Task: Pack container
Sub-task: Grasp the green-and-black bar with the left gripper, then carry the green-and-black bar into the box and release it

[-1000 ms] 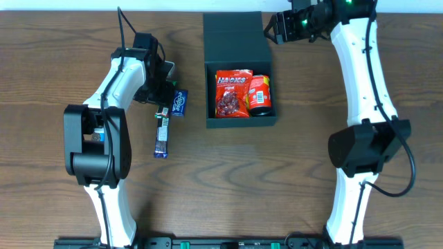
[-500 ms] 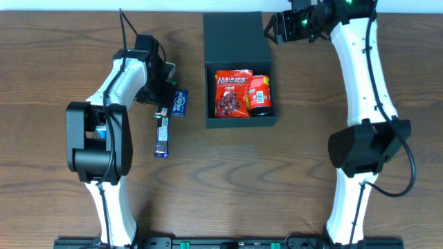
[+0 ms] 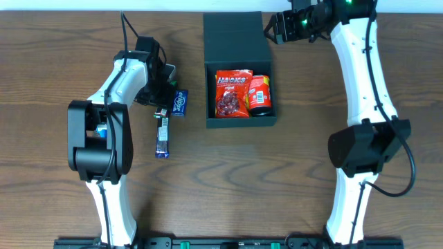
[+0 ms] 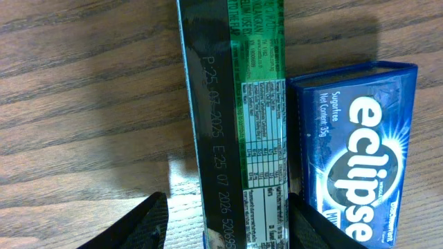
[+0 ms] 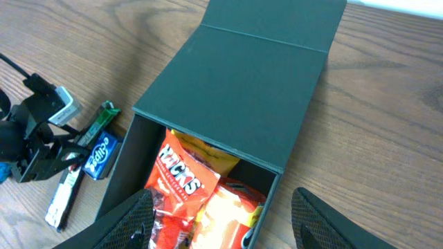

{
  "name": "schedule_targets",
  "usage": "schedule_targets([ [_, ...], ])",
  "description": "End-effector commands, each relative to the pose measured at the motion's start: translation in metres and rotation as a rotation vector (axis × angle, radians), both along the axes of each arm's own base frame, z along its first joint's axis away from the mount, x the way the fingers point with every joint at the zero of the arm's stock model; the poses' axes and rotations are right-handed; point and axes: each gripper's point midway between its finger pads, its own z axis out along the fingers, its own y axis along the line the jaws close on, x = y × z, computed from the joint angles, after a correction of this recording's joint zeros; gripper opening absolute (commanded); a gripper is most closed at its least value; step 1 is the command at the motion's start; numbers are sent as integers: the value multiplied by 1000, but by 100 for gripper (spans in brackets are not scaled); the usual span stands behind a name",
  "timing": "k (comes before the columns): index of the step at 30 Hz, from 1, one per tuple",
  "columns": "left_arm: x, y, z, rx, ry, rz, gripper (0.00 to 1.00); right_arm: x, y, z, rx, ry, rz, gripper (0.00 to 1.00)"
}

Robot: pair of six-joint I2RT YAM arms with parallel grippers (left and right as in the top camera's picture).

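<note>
The dark teal container [image 3: 237,34] stands at the table's middle back with its flap lid open toward the back. It also shows in the right wrist view [image 5: 242,83]. Inside lie a red Hacks packet [image 3: 232,93] and an orange can [image 3: 259,94]. A blue Eclipse box [image 3: 180,102] and a long black-and-green snack bar [image 3: 162,131] lie left of the container. My left gripper [image 4: 228,228] is open, its fingers on either side of the bar [image 4: 235,117], the Eclipse box [image 4: 360,152] beside it. My right gripper [image 5: 221,221] is open, high above the container's back right.
The wooden table [image 3: 291,173] spreads around the container. The bar extends from under the left gripper toward the table's front.
The left arm has shifted very slightly over the bar. The right arm and the container have not moved.
</note>
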Motion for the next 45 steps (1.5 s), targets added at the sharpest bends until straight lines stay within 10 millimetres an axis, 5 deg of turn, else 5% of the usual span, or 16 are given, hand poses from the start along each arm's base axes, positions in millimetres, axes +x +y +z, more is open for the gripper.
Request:
schedule_targets([
  [1, -2, -1, -6, -12, 21, 26, 54, 0, 2, 7, -1, -25, 18, 64],
  [20, -1, -1, -6, -12, 18, 25, 54, 0, 2, 7, -1, -28, 18, 64],
  [28, -1, -2, -6, -13, 15, 27, 37, 0, 2, 7, -1, -28, 18, 64],
  [35, 1, -2, -5, -15, 16, 64, 32, 0, 2, 7, -2, -29, 18, 64],
  [45, 33, -4, 42, -26, -63, 104, 27, 8, -24, 8, 1, -32, -37, 64],
])
